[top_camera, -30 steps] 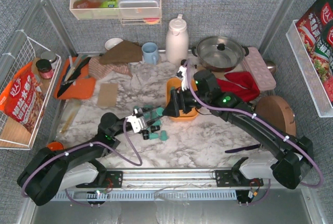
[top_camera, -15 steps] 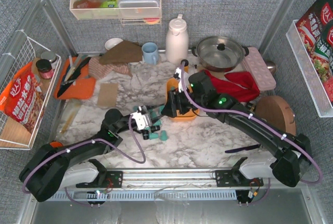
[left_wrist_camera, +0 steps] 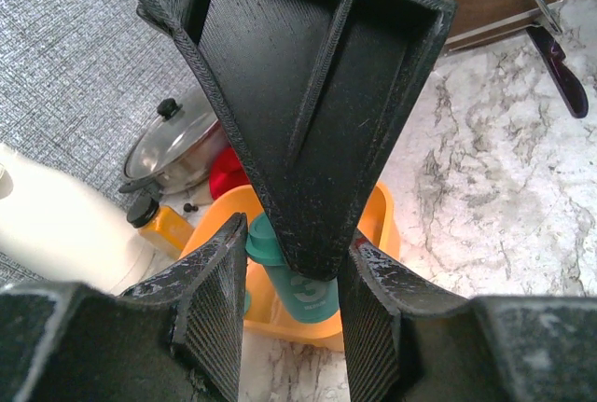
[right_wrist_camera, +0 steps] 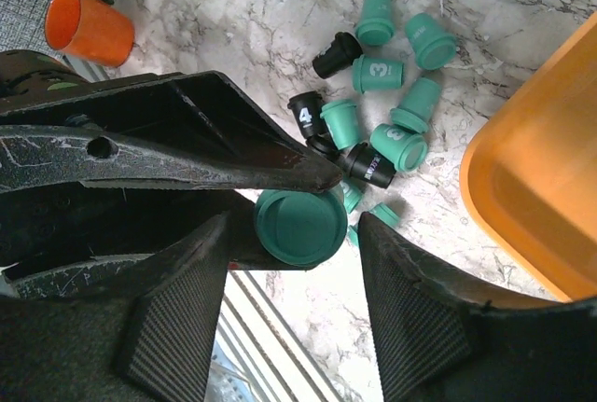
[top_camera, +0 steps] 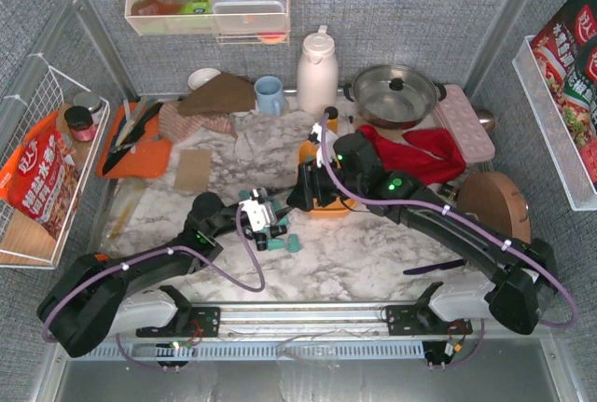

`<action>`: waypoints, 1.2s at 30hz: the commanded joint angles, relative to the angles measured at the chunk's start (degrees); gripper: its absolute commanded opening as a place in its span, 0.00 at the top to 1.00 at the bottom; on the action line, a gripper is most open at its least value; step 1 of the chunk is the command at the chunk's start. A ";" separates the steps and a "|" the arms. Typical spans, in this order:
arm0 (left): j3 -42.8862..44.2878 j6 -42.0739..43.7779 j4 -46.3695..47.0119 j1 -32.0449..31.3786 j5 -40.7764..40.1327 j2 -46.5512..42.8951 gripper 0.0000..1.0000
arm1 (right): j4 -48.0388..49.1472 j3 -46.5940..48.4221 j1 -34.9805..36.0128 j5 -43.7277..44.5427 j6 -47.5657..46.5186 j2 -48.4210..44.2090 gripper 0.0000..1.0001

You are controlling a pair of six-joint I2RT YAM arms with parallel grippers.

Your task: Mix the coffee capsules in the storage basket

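The left tool [top_camera: 272, 220] appeared clamped on a single teal capsule [left_wrist_camera: 306, 290], a small flanged cup of smooth plastic printed with a white 3. In the left wrist view the pod filled the narrow gap between the two scuffed, layer-ribbed black fingers [left_wrist_camera: 210, 309]. The right tool [right_wrist_camera: 297, 229] was spread wide around that same pod. In the right wrist view the pod's flat round end sat between the wedge-shaped fingers with a clear gap on each side, touching neither. The two tools crossed over each other, a ribbed triangular finger of each cutting across the other's camera.

Most of the other coffee capsules [right_wrist_camera: 378, 74] lay loose on the white, grey-veined marble counter [right_wrist_camera: 270, 10]. They were tipped on their sides in a tight cluster beneath the tools, several of them touching. Most were teal and a few black, among them a black pod [right_wrist_camera: 305, 115] numbered 4.

The storage basket [right_wrist_camera: 532, 159] was glossy orange plastic with a rounded corner and a low, smooth wall. It sat just beside the cluster but apart from it, and from above it was mostly hidden under the right arm. A small orange cup [right_wrist_camera: 89, 27] stood on the counter, well apart from the pods. Beyond the basket in the left wrist view were a steel pot [left_wrist_camera: 173, 150] with a knobbed lid, a red cloth [left_wrist_camera: 229, 173] and a white jug [left_wrist_camera: 56, 220].
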 commanded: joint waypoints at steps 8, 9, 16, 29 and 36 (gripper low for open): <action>0.75 0.46 0.58 -0.43 0.40 0.71 0.62 | 2.40 -0.62 0.36 2.48 0.83 0.23 0.54; 0.74 0.42 0.54 -0.47 0.34 0.66 0.61 | 2.24 -0.59 0.40 2.70 0.89 0.19 0.56; 0.48 -0.23 -0.47 -0.50 -0.13 0.30 0.15 | 2.02 -1.05 0.41 4.62 0.93 -0.84 0.65; -5.09 -7.68 -2.14 -0.48 -13.69 -8.81 0.01 | -5.60 1.61 -1.22 18.83 -7.49 0.54 0.70; -0.50 -30.70 -27.18 -0.49 -42.56 -24.58 0.01 | -5.17 6.26 -7.80 20.73 -12.52 9.90 0.70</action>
